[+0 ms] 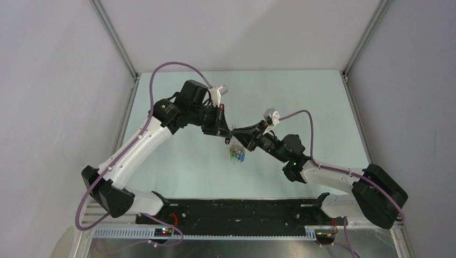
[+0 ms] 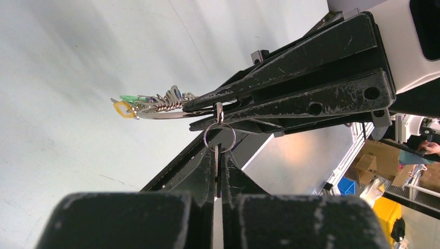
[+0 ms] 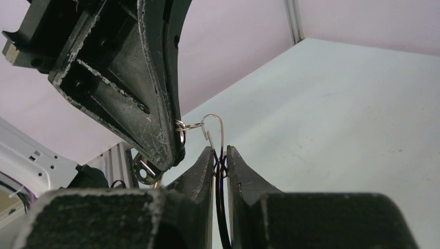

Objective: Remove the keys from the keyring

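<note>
My left gripper (image 1: 226, 136) and right gripper (image 1: 239, 141) meet tip to tip above the table's middle. In the left wrist view my left gripper (image 2: 218, 151) is shut on a thin flat metal key (image 2: 216, 161) carrying a small silver ring (image 2: 219, 136). My right gripper (image 2: 193, 106) is shut on the keyring (image 2: 161, 115), seen edge-on. The other keys (image 2: 129, 104), with yellow, green and blue heads, bunch at its far end. In the right wrist view my right gripper (image 3: 220, 154) clamps the keyring wire; a silver loop (image 3: 214, 127) of it stands out and links to the small ring (image 3: 180, 136) at the left gripper's fingers (image 3: 155, 129). The bunch hangs below (image 1: 236, 154).
The pale table (image 1: 301, 102) is walled by grey panels on both sides and at the back. A black base rail (image 1: 236, 212) runs along the near edge. Purple cables (image 1: 161, 72) loop over both arms.
</note>
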{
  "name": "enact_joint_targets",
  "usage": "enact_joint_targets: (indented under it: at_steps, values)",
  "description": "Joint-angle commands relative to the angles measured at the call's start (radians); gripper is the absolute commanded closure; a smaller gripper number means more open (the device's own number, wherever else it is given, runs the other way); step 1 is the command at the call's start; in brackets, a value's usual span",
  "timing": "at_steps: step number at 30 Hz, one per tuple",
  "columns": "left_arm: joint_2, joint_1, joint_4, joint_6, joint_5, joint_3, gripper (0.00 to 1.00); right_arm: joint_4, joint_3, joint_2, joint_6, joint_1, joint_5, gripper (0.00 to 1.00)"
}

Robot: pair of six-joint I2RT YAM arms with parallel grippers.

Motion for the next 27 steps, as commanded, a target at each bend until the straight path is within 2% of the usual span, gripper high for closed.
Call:
enact_joint_targets:
  at_steps: [1,22,27]
  values:
    - [-0.021,0.002,-0.016,0.021,0.016,-0.013,1.00,0.020,0.034,-0.039,0.066,0.013,0.178,1.00]
    - [0.085,-0.078,0.026,0.064,0.011,-0.106,1.00,-0.009,0.051,-0.039,0.051,0.037,0.285,1.00]
    - [0.062,-0.055,0.058,0.048,-0.067,-0.134,1.00,-0.130,0.051,-0.082,0.019,0.021,0.345,1.00]
